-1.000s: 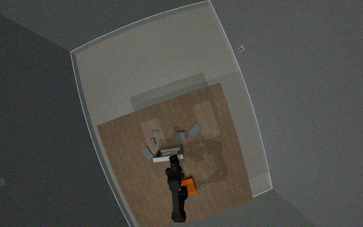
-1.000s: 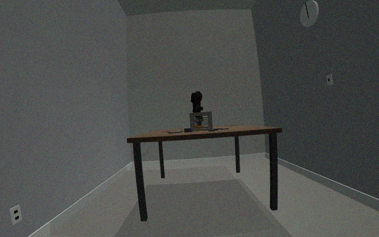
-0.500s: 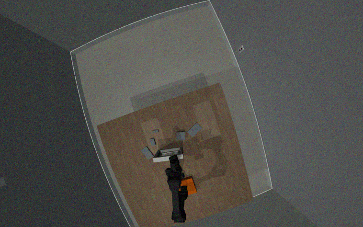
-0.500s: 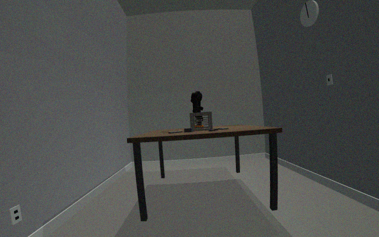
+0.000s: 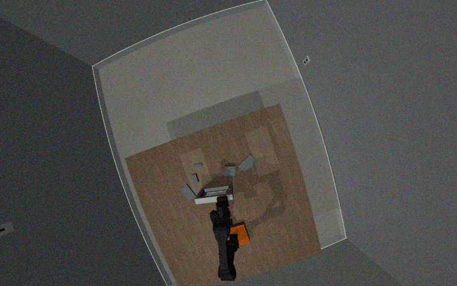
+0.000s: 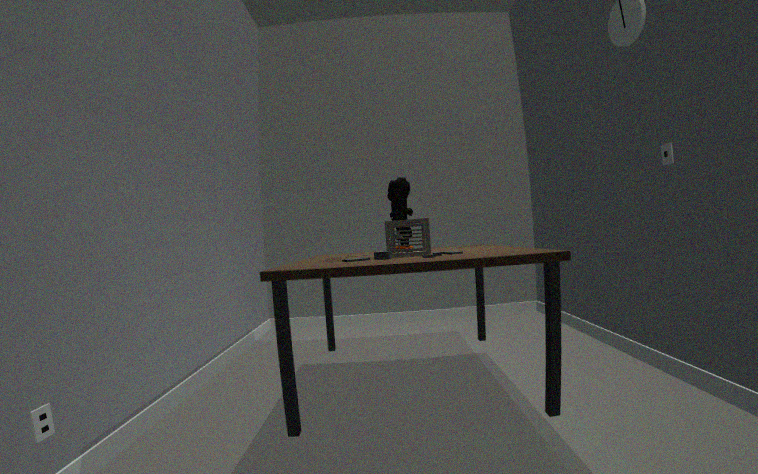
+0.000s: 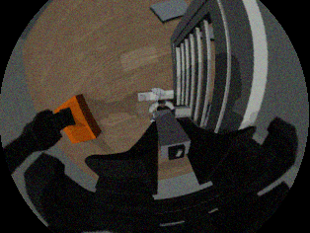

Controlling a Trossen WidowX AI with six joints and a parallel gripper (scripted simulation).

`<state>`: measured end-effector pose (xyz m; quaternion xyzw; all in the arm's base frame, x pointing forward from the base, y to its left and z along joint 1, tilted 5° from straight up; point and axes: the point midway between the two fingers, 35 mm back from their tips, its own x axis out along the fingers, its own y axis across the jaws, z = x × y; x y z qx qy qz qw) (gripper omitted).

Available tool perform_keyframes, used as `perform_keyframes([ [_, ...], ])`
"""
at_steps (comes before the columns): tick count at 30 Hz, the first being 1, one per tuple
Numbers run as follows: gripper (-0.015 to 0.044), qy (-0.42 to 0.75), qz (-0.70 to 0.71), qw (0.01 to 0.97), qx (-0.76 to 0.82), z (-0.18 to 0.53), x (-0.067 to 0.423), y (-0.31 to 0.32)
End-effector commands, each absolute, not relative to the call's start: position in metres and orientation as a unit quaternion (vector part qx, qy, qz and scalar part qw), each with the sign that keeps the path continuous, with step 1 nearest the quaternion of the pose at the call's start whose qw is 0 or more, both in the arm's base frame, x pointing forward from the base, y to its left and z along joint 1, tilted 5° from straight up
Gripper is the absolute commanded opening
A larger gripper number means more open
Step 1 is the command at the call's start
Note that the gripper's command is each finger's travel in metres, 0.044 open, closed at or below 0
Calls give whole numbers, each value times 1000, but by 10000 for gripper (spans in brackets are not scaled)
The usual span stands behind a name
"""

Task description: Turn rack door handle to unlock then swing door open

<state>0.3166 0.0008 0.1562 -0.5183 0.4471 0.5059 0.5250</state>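
The rack door (image 7: 193, 69), with its pale level slats, is on the right in the wrist view. It looks in line with its frame (image 7: 258, 44) (image 5: 204, 201) (image 6: 390, 237); I see no clear gap. The dark grey handle (image 7: 173, 137) is a square bar in front of the door, with pale fittings (image 7: 157, 95) beyond it. My gripper (image 7: 164, 123) (image 5: 222, 198) is shut on the handle, one black finger on each side. How far the handle is turned I cannot tell. The overhead view hides the handle under the gripper.
An orange block (image 5: 240, 233) (image 7: 78, 118) stands beside my arm (image 5: 221, 236), on the rack's gripper side. Grey slabs (image 5: 230, 171) (image 5: 247, 162) (image 5: 187, 192) lie behind and beside the rack, with smaller grey pieces (image 5: 195, 178) (image 5: 198, 165) on the wooden table (image 5: 158, 168).
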Motion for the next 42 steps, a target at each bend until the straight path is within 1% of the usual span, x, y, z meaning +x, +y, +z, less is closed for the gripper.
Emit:
perform_keyframes([
  [1,20,470,488,547,-492,155,310,4],
  [21,20,553,394,628,-381,154,281,18],
  [42,20,607,306,678,-279,153,247,47],
])
